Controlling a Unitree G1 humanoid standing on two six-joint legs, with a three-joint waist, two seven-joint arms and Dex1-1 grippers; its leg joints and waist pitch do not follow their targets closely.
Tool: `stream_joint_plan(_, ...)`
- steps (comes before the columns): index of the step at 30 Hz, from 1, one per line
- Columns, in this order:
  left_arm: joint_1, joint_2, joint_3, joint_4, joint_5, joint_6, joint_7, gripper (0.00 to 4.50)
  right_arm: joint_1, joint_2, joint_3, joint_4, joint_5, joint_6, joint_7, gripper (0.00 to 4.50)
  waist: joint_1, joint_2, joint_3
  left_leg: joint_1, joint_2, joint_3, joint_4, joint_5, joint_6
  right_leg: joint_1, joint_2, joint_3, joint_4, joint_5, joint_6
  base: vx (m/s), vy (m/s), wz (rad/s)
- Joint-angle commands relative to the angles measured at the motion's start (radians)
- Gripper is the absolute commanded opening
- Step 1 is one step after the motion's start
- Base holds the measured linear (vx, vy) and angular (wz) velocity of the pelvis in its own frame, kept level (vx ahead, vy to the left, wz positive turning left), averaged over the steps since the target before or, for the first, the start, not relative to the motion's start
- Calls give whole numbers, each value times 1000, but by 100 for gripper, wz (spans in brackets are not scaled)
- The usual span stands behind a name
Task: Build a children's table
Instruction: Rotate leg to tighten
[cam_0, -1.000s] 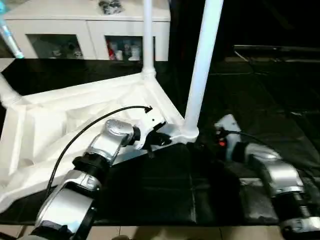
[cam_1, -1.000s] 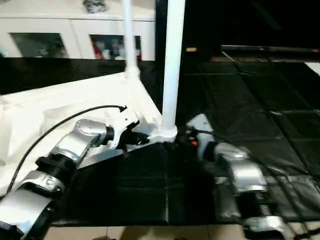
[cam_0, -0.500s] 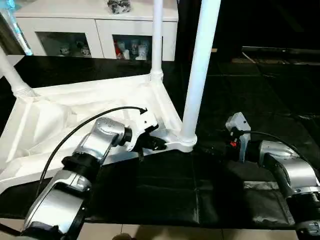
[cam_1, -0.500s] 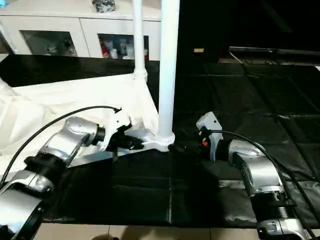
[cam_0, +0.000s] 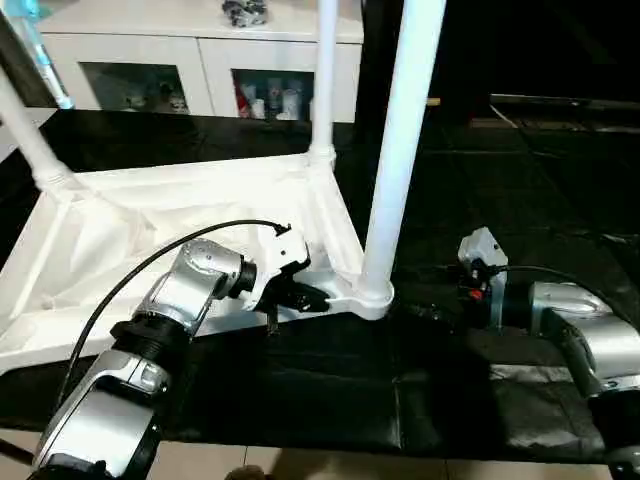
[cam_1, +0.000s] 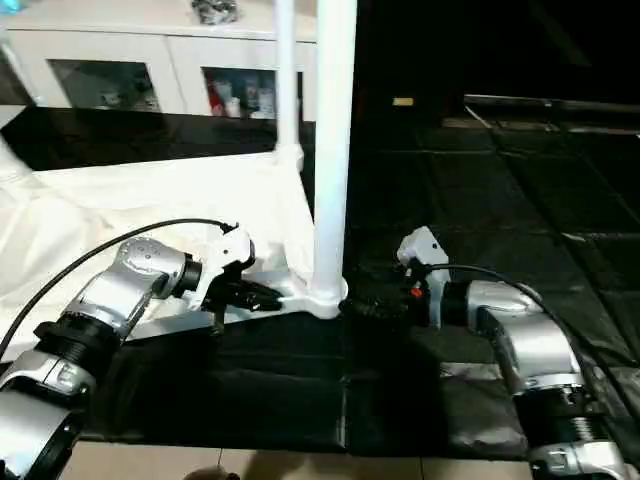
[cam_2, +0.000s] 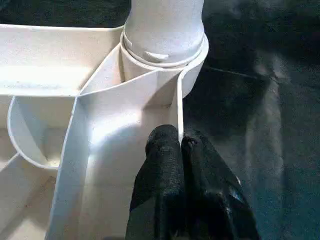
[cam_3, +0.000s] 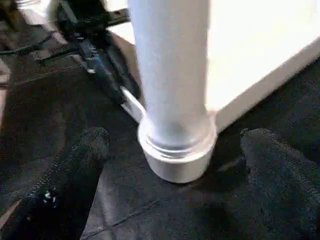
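The white tabletop (cam_0: 120, 240) lies upside down on black mats, ribbed underside up. Three white legs stand in its corner sockets: a near one (cam_0: 400, 150), a far one (cam_0: 325, 80) and a left one (cam_0: 25, 130). My left gripper (cam_0: 310, 298) is shut on the tabletop's thin rim (cam_2: 179, 115) just beside the near leg's socket (cam_2: 165, 55). My right gripper (cam_3: 175, 145) is open at floor level on the other side of that corner. Its black fingers (cam_3: 82, 160) stop short of the leg's base (cam_3: 175, 155), not touching it.
A white glass-door cabinet (cam_0: 200, 60) stands at the back with small items inside and a dark object on top. Black floor mats (cam_0: 520, 180) stretch to the right and front. A strip of pale floor (cam_0: 300, 465) runs along the near edge.
The whole picture has shifted, so the camera has moved. The left gripper keeps its grip on the rim. The right wrist seems slightly farther from the near leg than a second ago.
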Motion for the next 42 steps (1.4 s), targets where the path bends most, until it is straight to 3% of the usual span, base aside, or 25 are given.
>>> stream_joint_plan(1,-13,2,-16,-52,-28,-22,-49,0,6,-18,14,-24,20,12,29,447,-3,-1,-77,15,27,1,-67,-232,42,55,-56,44,-59,-274,-204,0,0,0)
stream_joint_plan(13,2,17,-32,-92,-30,-13,-83,0,8,-60,30,-31,26,12,96,447,2,-6,-77,13,25,2,-64,-218,44,56,-56,43,-58,-279,-198,0,0,0)
stream_joint_plan(14,4,19,-34,-95,-30,-13,-87,0,7,-63,32,-32,28,13,101,447,1,-10,-77,12,25,2,-64,-216,45,57,-55,43,-58,-279,-197,0,0,0)
stream_joint_plan(21,17,34,-55,-127,-30,-18,-112,0,9,-84,49,-45,48,28,164,447,4,-7,-77,11,27,1,-64,-210,51,56,-55,43,-55,-273,-201,0,0,0)
stream_joint_plan(24,35,45,-66,-157,-32,-16,-128,0,15,-93,72,-51,46,23,197,447,5,0,-77,13,28,1,-65,-233,43,55,-56,44,-59,-286,-200,0,0,0)
stream_joint_plan(26,43,50,-73,-169,-33,-14,-138,0,11,-91,80,-36,38,1,204,447,6,-6,-77,13,27,1,-65,-232,41,55,-56,44,-58,-282,-202,0,0,0)
stream_joint_plan(31,55,61,-92,-197,-30,-14,-158,0,-34,-67,98,42,18,-35,213,447,5,-6,-76,14,26,1,-65,-243,36,53,-57,43,-59,-311,-202,0,0,0)
stream_joint_plan(32,56,62,-95,-201,-30,-14,-160,0,-44,-61,98,56,19,-32,213,447,2,-12,-75,13,26,2,-65,-243,38,54,-57,43,-61,-318,-199,0,0,0)
stream_joint_plan(33,56,63,-98,-204,-28,-15,-162,0,-53,-55,98,68,23,-30,218,447,3,-9,-75,13,25,2,-65,-238,38,54,-57,43,-60,-324,-197,0,0,0)
stream_joint_plan(34,57,64,-100,-207,-26,-16,-163,0,-64,-51,104,80,23,-32,229,430,3,-16,-75,13,26,2,-64,-232,40,53,-57,43,-58,-325,-195,0,0,0)
stream_joint_plan(38,57,64,-105,-215,-24,-16,-163,0,-79,-47,115,99,15,-44,243,413,2,-14,-75,13,27,2,-63,-224,42,52,-57,44,-57,-331,-191,0,0,0)
stream_joint_plan(39,55,63,-109,-222,-23,-11,-162,0,-95,-40,120,120,13,-58,248,405,1,-23,-76,11,26,3,-62,-211,44,53,-56,44,-54,-322,-190,0,0,0)
stream_joint_plan(40,55,63,-109,-222,-23,-11,-162,0,-95,-40,120,120,13,-58,248,381,1,-23,-76,11,26,3,-62,-211,44,53,-56,44,-54,-322,-190,0,0,0)
stream_joint_plan(42,52,64,-109,-226,-26,-8,-156,0,-119,-25,129,143,15,-68,258,373,1,-13,-76,12,26,3,-62,-213,42,51,-56,44,-55,-324,-191,0,0,0)
